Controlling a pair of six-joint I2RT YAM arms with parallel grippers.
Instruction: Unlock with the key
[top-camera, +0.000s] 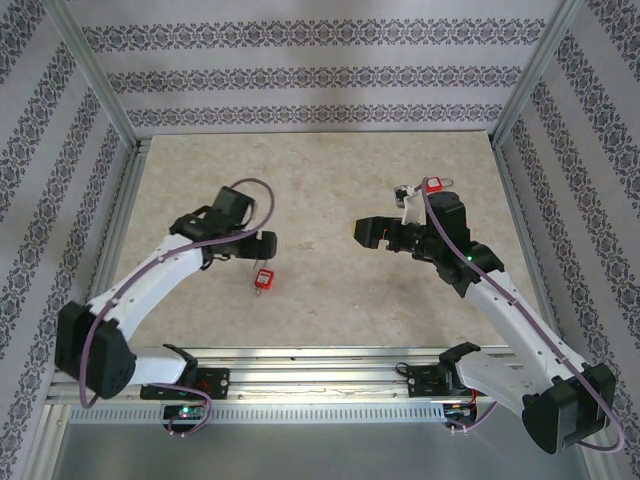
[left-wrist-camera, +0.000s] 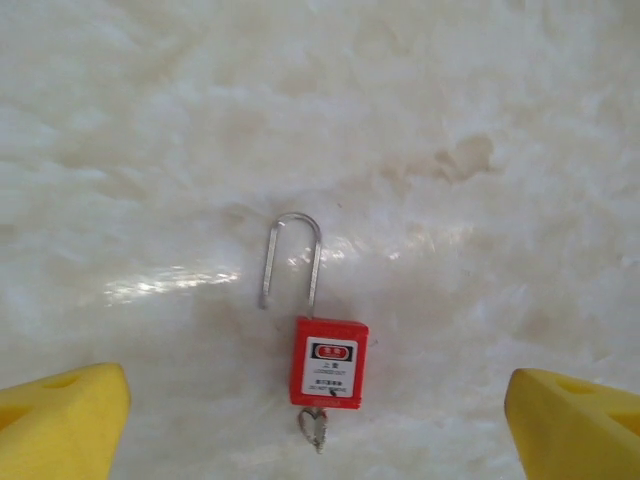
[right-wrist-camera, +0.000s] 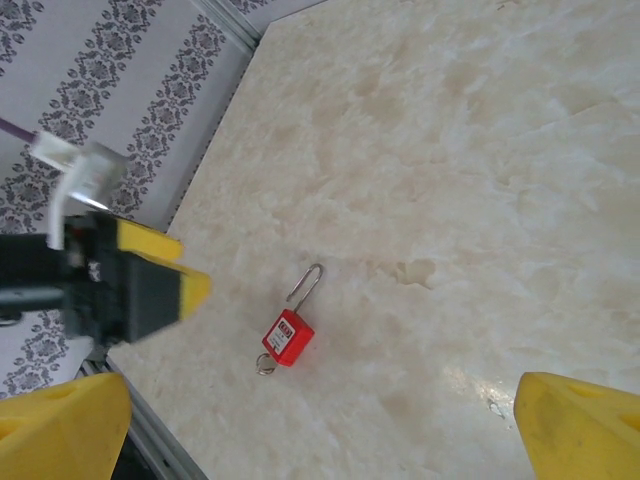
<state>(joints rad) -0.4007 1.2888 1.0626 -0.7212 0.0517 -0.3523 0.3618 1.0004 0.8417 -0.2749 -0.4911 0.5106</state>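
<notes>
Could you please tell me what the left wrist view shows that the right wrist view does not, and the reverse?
Left wrist: a close look at the red padlock, with the print on its white label visible. Right wrist: the left tool near the padlock, plus the patterned wall. Both: the padlock lying flat on the marble table, untouched, key in its base, and open yellow fingertips in the lower corners.

The label on the padlock is too small to read.
</notes>
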